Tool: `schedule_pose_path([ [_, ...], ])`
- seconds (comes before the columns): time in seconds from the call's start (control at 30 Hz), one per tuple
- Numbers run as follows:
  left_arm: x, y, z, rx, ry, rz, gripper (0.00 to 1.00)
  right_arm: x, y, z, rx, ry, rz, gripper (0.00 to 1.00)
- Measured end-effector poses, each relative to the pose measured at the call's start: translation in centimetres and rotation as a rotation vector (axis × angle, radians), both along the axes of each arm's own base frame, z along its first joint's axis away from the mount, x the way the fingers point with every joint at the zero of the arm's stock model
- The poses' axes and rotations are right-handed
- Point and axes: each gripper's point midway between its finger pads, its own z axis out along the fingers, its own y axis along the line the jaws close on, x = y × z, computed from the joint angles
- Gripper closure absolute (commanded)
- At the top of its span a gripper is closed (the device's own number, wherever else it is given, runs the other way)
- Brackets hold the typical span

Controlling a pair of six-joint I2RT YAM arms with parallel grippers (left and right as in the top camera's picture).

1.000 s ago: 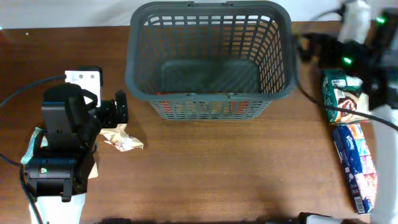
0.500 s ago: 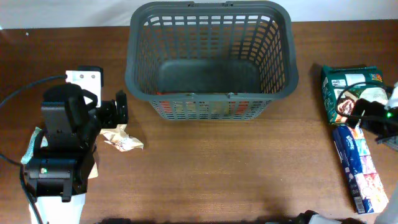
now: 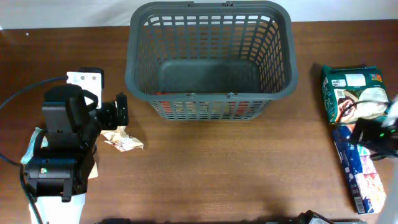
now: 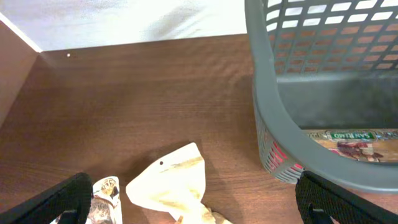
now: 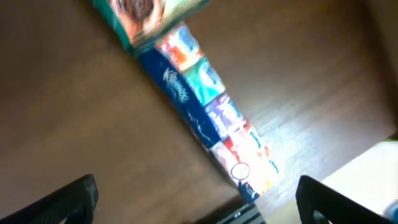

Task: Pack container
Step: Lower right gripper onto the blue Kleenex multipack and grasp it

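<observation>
The dark grey slotted basket (image 3: 283,87) stands at the back middle of the table; its near corner (image 4: 273,124) fills the right of the left wrist view. A snack packet (image 4: 348,138) lies inside it against the wall. My left gripper (image 3: 119,109) is open and empty, and between its fingers (image 4: 199,208) lies a crumpled cream packet (image 4: 171,183), also seen from overhead (image 3: 122,138). My right gripper (image 3: 373,134) is open (image 5: 199,205) above a long blue multi-coloured packet (image 5: 205,106), which lies at the right edge (image 3: 357,171). A green packet (image 3: 345,93) lies just behind it.
A second small packet (image 4: 102,196) lies next to the left finger. A pale packet (image 3: 28,152) sticks out from under the left arm's base. The table's right edge and a pale floor (image 5: 367,174) show beyond the blue packet.
My right arm has swung from the back right corner forward along the right edge, and now hangs over the blue packet. The left arm and the packets have not moved.
</observation>
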Motion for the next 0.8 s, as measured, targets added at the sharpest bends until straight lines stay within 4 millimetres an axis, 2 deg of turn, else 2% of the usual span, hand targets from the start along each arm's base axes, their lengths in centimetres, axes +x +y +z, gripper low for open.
schedule_pose_path([
  [0.1,0.0,0.0,0.0,0.000,0.000,0.000,0.01,-1.2,1.6,-4.3,0.084,0.112,0.114,0.01],
  [0.2,0.0,0.0,0.0,0.002,0.001,-0.001,0.01,-2.3,2.7,-6.6,0.129,0.185,0.216,0.01],
  [0.4,0.0,0.0,0.0,0.017,0.002,-0.013,0.01,-3.1,2.5,-8.6,0.100,0.261,0.384,0.01],
  [0.63,-0.4,0.0,-0.5,0.040,0.030,-0.028,0.01,-2.2,1.2,-10.8,0.062,0.310,0.473,0.01],
  [0.8,-0.7,0.2,-1.0,0.048,0.054,-0.023,0.01,-1.7,-0.2,-11.6,0.021,0.344,0.493,0.01],
])
